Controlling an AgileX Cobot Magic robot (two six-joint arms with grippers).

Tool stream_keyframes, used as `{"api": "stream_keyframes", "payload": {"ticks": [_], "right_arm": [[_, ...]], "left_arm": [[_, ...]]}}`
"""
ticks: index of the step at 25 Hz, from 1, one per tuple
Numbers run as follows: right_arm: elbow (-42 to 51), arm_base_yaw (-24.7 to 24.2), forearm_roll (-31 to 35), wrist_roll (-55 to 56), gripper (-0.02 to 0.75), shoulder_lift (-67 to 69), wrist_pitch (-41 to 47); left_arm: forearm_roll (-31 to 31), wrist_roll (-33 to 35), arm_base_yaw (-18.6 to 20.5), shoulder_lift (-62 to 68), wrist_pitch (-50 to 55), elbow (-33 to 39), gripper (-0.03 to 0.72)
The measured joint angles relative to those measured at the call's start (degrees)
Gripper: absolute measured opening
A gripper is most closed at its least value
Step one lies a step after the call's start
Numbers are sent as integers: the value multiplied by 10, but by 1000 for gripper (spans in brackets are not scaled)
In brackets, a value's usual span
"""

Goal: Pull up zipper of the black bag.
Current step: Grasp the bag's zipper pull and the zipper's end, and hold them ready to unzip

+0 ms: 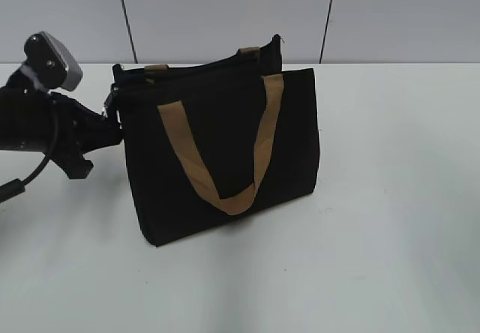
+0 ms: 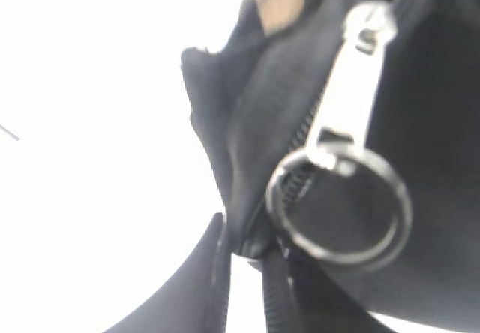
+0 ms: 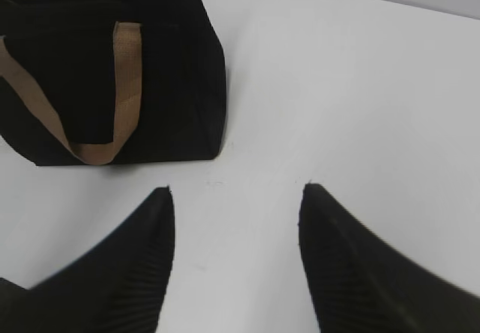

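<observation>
The black bag (image 1: 217, 153) lies flat on the white table, with a tan strap handle (image 1: 225, 190) lying on its front. The zipper (image 1: 199, 69) runs along its top edge. In the left wrist view the zipper's silvery pull (image 2: 354, 93) with a metal ring (image 2: 339, 207) hangs very close by, at the zipper's near end. My left gripper (image 2: 251, 247) is at the bag's left top corner (image 1: 114, 115), and its fingertips pinch the black fabric at the zipper's end. My right gripper (image 3: 236, 194) is open and empty over the table, short of the bag (image 3: 112, 63).
The white table (image 1: 390, 235) stretches around the bag. A grey panelled wall (image 1: 225, 10) stands behind it. My left arm and its cable (image 1: 37, 130) lie at the left edge. The right arm is out of the exterior view.
</observation>
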Motion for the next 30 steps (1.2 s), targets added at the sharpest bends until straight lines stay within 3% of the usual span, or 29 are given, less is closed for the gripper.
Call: {"api": "stream_keyframes", "payload": {"ticks": [9, 20, 23, 30], "right_arm": [[-13, 0, 20, -13, 417, 0, 6], [-181, 7, 53, -50, 417, 133, 79], [-214, 46, 67, -81, 416, 173, 86], [-275, 177, 68, -119, 351, 288, 87]], "left_arm": [[1, -1, 0, -145, -54, 45, 75], [1, -2, 0, -279, 7, 48, 75], [1, -11, 0, -280, 19, 48, 75], [1, -110, 0, -280, 14, 48, 75]]}}
